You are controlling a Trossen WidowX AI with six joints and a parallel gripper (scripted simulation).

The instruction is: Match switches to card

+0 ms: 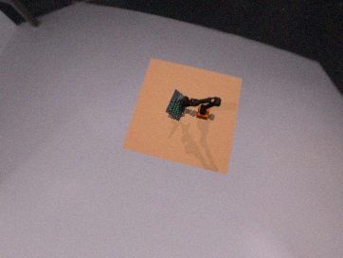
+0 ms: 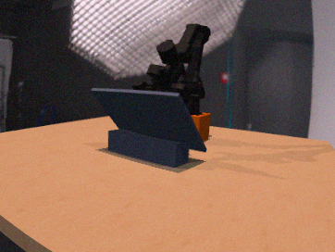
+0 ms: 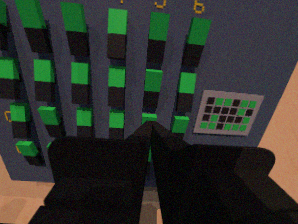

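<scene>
Presently gripper fully closed on nothing, fingertips together low over the blue panel, tips at a green switch in a near row, card right of the grid, arm reaching over orange mat.

Few characters can be read, all of them in the wrist view. Along the top edge of the blue panel stand yellow column numerals, cut off by the frame: the rightmost reads as 6, the one beside it seems a 5. At the left edge a yellow row letter shows only in part and cannot be read.
</scene>
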